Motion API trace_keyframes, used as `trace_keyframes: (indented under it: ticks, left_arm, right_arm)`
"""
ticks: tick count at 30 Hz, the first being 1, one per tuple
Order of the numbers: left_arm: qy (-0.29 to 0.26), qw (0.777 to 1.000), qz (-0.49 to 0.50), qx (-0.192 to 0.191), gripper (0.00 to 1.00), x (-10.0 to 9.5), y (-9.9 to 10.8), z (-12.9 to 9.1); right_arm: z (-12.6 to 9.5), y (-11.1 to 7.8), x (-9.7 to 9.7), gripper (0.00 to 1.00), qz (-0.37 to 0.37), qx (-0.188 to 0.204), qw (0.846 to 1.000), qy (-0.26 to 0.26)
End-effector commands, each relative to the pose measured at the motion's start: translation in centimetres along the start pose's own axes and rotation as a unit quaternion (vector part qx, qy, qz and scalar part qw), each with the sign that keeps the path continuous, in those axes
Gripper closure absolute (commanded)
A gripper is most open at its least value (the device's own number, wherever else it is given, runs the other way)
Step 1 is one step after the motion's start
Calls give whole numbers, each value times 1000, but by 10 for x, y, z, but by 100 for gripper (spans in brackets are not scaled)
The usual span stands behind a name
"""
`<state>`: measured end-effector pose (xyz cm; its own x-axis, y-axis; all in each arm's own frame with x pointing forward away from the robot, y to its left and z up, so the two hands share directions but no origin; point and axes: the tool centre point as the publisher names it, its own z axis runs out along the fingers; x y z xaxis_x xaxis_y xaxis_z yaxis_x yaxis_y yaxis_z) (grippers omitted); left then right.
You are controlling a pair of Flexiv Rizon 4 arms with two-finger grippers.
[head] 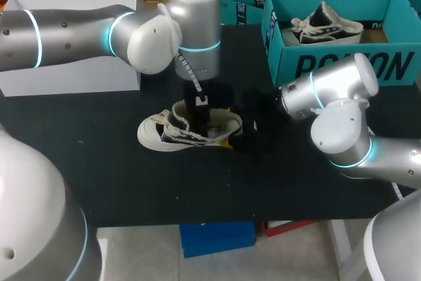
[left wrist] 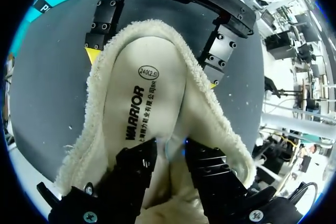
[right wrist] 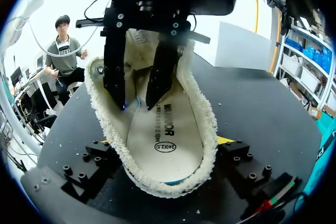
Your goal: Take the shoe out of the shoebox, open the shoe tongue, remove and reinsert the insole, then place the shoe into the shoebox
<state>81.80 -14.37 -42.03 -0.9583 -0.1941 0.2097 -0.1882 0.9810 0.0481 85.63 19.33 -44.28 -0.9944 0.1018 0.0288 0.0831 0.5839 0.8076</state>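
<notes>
While left fingers (left wrist: 134, 169) stand down inside shoe (head: 164, 133), nipped on edge of insole (left wrist: 136, 93), main risk is thin hold: insole could slip free on lift, or drag shoe up if it sticks; right fingers (right wrist: 244, 166) clamp heel from both sides, but fleece rim is soft, so shoe may twist out; shoe lies mid-desk, outside shoebox (head: 342, 64); desk (head: 131, 182) black, matte, lint-specked; shoebox far right holds second shoe (head: 325, 24); white box (head: 72, 37) far left; both arms crowd shoe.
</notes>
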Motion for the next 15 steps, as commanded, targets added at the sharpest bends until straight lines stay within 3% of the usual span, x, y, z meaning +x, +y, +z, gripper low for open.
trace_keyframes:
  ticks: [1, 4, 15]
  left_arm:
    - [-66, 998, -11, -5, 66, 4, 10, 61]
    - [-104, 994, -21, -19, 67, -7, 15, 72]
    - [-131, 991, -4, -40, 71, -39, 21, 110]
  right_arm:
    - [-1, 1, -2, 100, 2, 1, 1000, -1]
    - [-1, 1, -2, 100, 2, 1, 1000, -1]
    - [-1, 1, -2, 100, 2, 1, 1000, -1]
